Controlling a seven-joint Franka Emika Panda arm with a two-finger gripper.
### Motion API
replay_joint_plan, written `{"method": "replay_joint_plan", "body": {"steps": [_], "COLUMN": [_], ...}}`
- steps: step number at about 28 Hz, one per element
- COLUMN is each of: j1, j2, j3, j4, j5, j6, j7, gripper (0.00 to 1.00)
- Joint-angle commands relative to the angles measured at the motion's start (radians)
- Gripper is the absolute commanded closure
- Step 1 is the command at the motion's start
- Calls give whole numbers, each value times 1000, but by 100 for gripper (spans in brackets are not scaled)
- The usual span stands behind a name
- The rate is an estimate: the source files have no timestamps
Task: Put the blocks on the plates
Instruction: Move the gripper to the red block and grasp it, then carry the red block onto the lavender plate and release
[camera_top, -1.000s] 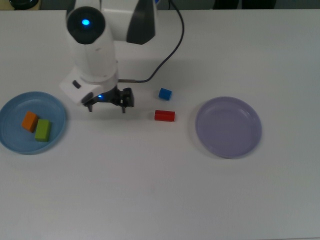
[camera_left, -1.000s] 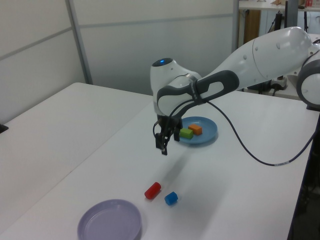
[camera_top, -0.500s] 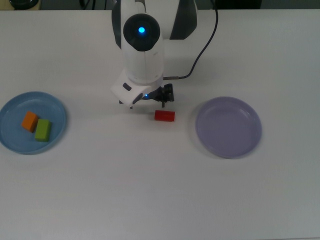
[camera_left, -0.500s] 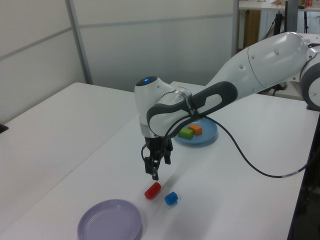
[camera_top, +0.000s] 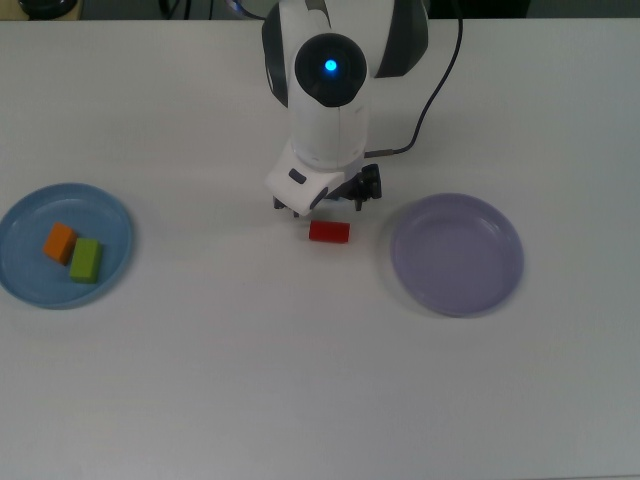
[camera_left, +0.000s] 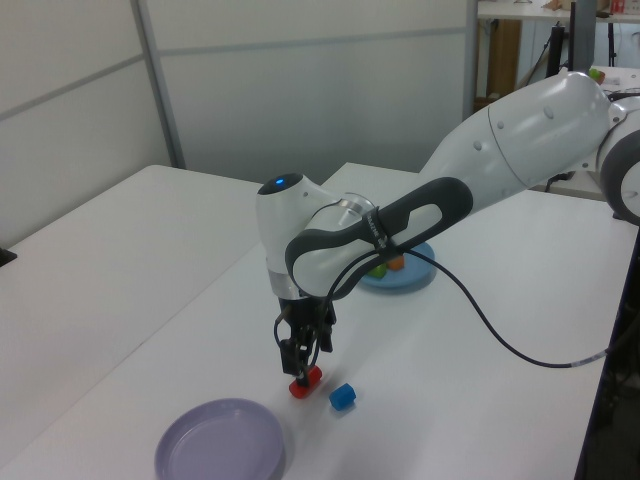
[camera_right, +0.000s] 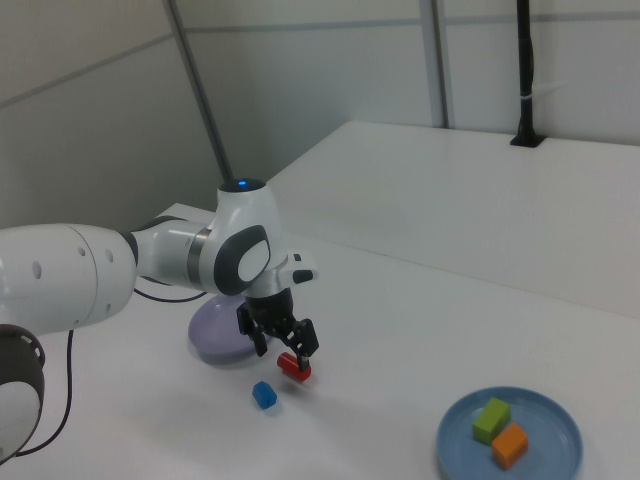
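Gripper (camera_right: 280, 345) poised just above red block (camera_top: 329, 232), fingers apart and empty, blue cube (camera_left: 342, 397) hidden under arm in top view, lavender plate (camera_right: 215, 335) partly hidden in right view.

The robot arm (camera_left: 520, 130) is big, round and white, with smooth shiny parts. Dark grey bands (camera_left: 400, 215) wrap around it where the parts join. Above the claw (camera_left: 297, 360) sits a round white head (camera_top: 328, 85) with a small blue light (camera_top: 330, 67) glowing on top. The claw is small and black. Just above the claw a flat white block (camera_top: 303, 185) has little dark marks on it. A thin black cable (camera_left: 520, 345) comes out near the claw, hangs in a long loop and runs back behind the arm.
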Motion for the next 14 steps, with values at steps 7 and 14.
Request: {"method": "replay_joint_plan", "body": {"steps": [7, 14], "j1": [25, 26], "j2": [40, 60], "j3": [-6, -6], "j4": [-9, -7], "j5": [-7, -23], "j6": [105, 135], "j7": [54, 58], "gripper": [0, 0]}}
